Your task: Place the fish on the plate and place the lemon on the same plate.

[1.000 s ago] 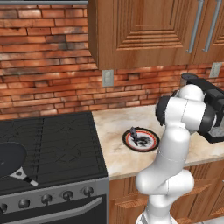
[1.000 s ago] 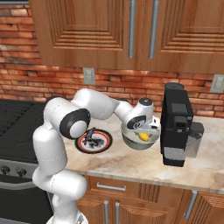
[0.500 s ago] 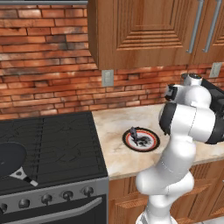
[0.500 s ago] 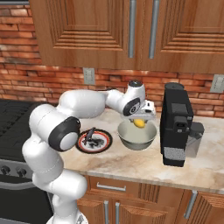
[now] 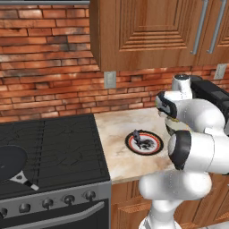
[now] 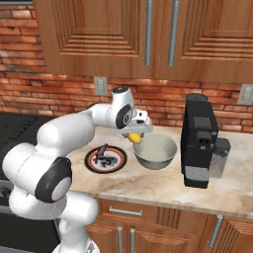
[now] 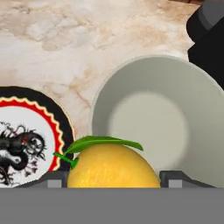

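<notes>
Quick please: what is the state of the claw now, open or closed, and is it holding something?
Claw: closed on the lemon, held up above the grey bowl, beside the plate.

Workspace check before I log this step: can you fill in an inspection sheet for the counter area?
Surface: marble counter, next to a black stove.
Job's things: fish lies on the plate; lemon is held above the counter, at the rim of the grey bowl.
Clutter: grey bowl, black coffee machine, frying pan on the stove.
End effector: shut on the lemon.
Cables: nothing seen.
Surroundings: brick wall, wooden cabinets, wall outlets.
</notes>
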